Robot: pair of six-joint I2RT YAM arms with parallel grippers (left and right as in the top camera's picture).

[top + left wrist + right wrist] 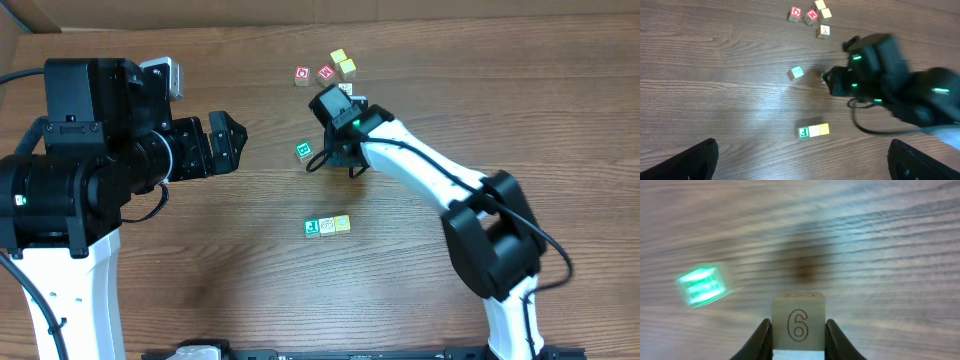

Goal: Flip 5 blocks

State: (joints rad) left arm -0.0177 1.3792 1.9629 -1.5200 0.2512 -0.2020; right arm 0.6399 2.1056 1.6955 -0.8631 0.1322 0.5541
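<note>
Right fingers point(764, 340) pinch 1 block point(798, 322) marked 6, left fingers point(697, 162) spread wide, 3 blocks point(327, 226) rowed, 2 red cubes point(302, 75) beyond.

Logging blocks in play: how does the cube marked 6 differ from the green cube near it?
The 6 cube sits between the jaws of the right gripper; the green cube lies free on the table. The 6 cube shows a pale face with an outlined numeral; the green cube, green print. The 6 cube faces the camera squarely; the green cube is skewed. Both are small cubes.
</note>
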